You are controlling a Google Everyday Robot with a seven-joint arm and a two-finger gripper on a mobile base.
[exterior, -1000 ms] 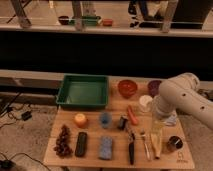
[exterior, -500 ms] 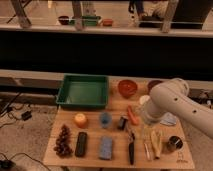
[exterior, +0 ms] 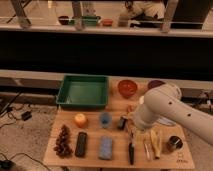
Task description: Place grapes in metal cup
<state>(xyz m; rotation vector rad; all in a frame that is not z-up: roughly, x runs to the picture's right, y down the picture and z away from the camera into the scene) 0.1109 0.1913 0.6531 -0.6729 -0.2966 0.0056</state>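
Note:
The grapes (exterior: 63, 141), a dark reddish-purple bunch, lie at the front left of the wooden table (exterior: 90, 161), just left of a black bar (exterior: 81, 144). The metal cup (exterior: 174, 144), small and dark, stands at the front right. My white arm (exterior: 162, 110) reaches in from the right over the table's middle. The gripper (exterior: 130, 129) hangs well above the table, right of the blue cup (exterior: 105, 119). It is well right of the grapes and left of the metal cup. Nothing shows in its grasp.
A green tray (exterior: 84, 91) stands at the back left, with a red bowl (exterior: 127, 88) and a dark bowl (exterior: 155, 84) to its right. An orange (exterior: 80, 120), a blue sponge (exterior: 105, 147), a black-handled tool (exterior: 131, 152) and a banana (exterior: 155, 141) lie on the table.
My arm has swung left, carrying the gripper from above the table's right side to near its middle. The objects on the table have not moved.

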